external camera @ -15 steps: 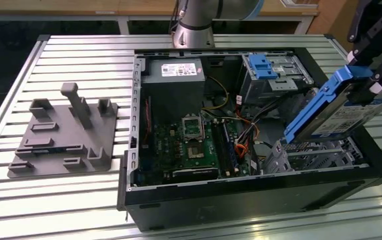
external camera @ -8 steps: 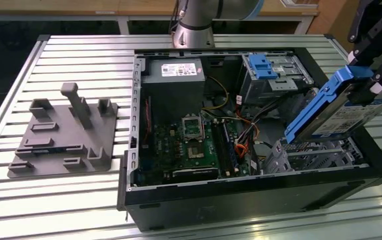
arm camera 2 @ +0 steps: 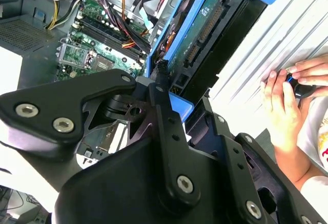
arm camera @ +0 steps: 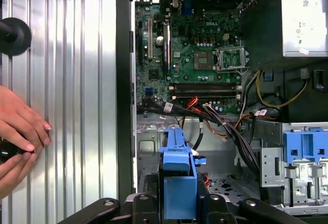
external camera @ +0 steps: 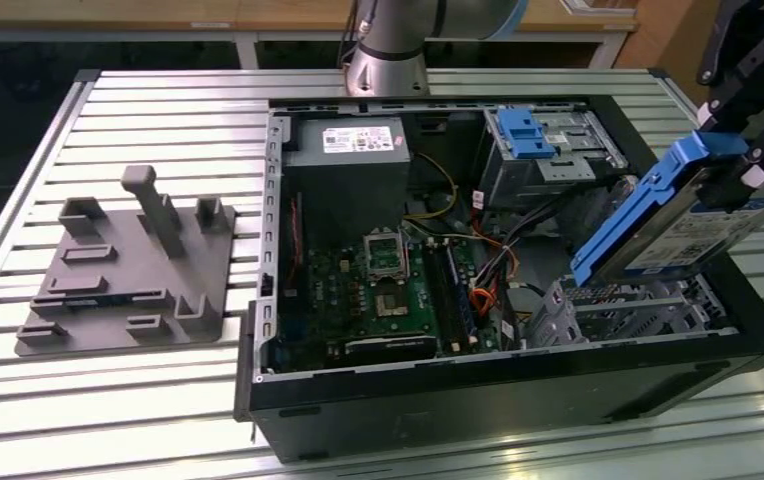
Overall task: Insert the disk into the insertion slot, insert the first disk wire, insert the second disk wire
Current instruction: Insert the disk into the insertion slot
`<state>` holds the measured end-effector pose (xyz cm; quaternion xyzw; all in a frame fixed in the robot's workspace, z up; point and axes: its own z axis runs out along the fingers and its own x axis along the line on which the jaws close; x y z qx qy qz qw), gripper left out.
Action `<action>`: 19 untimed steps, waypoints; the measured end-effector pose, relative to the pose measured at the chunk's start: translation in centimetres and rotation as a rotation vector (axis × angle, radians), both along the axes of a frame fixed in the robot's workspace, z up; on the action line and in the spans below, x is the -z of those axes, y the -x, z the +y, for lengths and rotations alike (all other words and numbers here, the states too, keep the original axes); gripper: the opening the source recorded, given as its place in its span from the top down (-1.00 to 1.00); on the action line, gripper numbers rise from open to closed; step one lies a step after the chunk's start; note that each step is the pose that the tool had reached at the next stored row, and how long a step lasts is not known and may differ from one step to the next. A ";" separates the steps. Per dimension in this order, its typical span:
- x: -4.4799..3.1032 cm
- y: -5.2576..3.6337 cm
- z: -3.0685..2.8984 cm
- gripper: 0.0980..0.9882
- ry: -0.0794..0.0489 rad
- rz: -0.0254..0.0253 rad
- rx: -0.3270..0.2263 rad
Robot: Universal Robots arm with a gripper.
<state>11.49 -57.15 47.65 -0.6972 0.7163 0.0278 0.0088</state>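
My gripper (external camera: 740, 180) is shut on the disk (external camera: 676, 215), a silver-grey drive with a white label in a bright blue carrier. The disk hangs tilted, its lower end just above the insertion slot (external camera: 629, 305), a grey perforated metal cage at the near corner of the open computer case on the exterior view's right. In the first wrist view the carrier's blue edge (arm camera: 177, 175) sits between my black fingers (arm camera: 138, 208). The second wrist view shows the disk (arm camera 2: 192, 44) edge-on past the gripper (arm camera 2: 169, 98). Loose cables (external camera: 489, 275) lie beside the cage; which are the disk wires I cannot tell.
A taller grey bay with a blue latch (external camera: 536, 140) stands behind the cage. The motherboard (external camera: 382, 285) and power supply (external camera: 349, 140) fill the case. A grey fixture (external camera: 129, 265) lies on the slatted table. A person's hands (arm camera: 18, 137) rest on the table beside the case.
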 end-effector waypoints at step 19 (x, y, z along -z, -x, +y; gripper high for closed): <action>1.12 -0.64 0.59 0.40 0.000 0.0007 0.000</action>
